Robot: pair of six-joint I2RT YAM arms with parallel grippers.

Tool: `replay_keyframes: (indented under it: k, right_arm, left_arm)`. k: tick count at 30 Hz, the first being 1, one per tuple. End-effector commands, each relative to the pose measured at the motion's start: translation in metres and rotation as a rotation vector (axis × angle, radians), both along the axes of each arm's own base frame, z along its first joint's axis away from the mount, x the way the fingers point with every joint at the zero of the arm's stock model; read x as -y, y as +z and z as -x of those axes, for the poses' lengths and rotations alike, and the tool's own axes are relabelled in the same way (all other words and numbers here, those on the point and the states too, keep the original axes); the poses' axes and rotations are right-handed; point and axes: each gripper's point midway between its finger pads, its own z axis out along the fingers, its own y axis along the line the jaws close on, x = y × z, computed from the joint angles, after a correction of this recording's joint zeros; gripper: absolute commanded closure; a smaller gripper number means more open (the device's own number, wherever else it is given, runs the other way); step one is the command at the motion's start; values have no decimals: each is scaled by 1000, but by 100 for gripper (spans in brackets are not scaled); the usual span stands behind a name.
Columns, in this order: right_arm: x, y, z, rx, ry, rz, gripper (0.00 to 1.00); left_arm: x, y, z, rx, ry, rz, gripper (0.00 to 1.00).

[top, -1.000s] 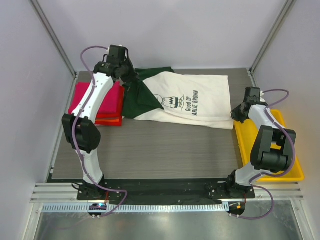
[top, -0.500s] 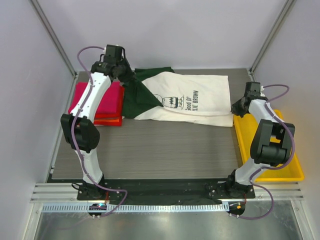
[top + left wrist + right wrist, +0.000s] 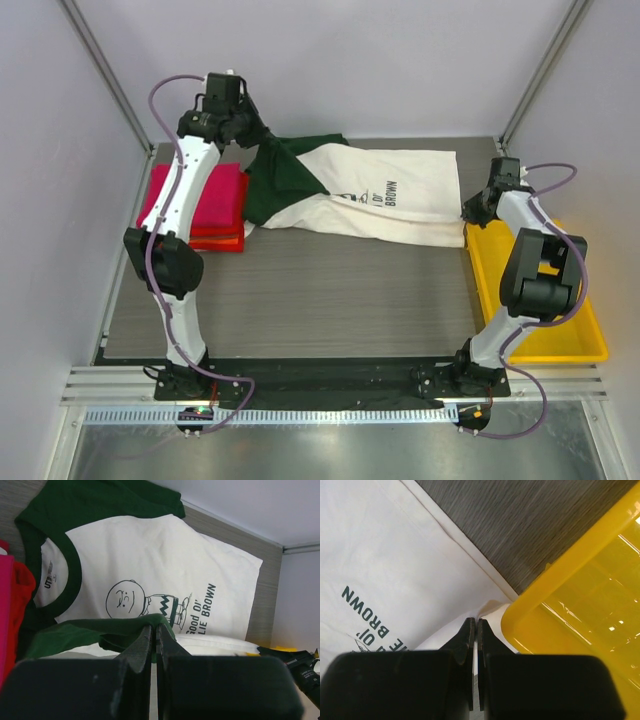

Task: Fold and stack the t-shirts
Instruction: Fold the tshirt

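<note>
The cream-white t-shirt (image 3: 400, 190) with dark green collar and sleeves lies across the back of the table, its near half lifted and partly covering the print. My left gripper (image 3: 258, 140) is shut on a green sleeve edge (image 3: 120, 630), held above the shirt's printed front (image 3: 150, 570). At the shirt's other end my right gripper (image 3: 468, 212) is shut on the white hem corner (image 3: 492, 611), right beside the yellow tray. A folded magenta-pink t-shirt (image 3: 218, 195) rests on a folded red one (image 3: 225, 243) at the left.
The yellow plastic tray (image 3: 545, 335) runs along the right side of the table, and its rim (image 3: 560, 575) nearly touches my right fingers. Frame posts stand at the back corners. Grey tabletop (image 3: 320, 290) lies in front of the shirt.
Both grippers have moved toward the back with the cloth they hold, the left one also up. The shirt's near edge has risen with the left one and now hides most of the print.
</note>
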Motion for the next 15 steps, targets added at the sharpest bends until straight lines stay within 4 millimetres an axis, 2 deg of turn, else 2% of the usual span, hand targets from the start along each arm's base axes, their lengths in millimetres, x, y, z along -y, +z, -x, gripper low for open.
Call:
replay_keyframes:
  k: [1, 15]
  right_arm:
    - [2, 15, -18, 54, -14, 0, 99]
    - [5, 9, -35, 51, -23, -15, 99]
  left_arm:
    - [0, -4, -9, -3, -15, -6, 100]
    - [1, -12, -26, -10, 4, -8, 100]
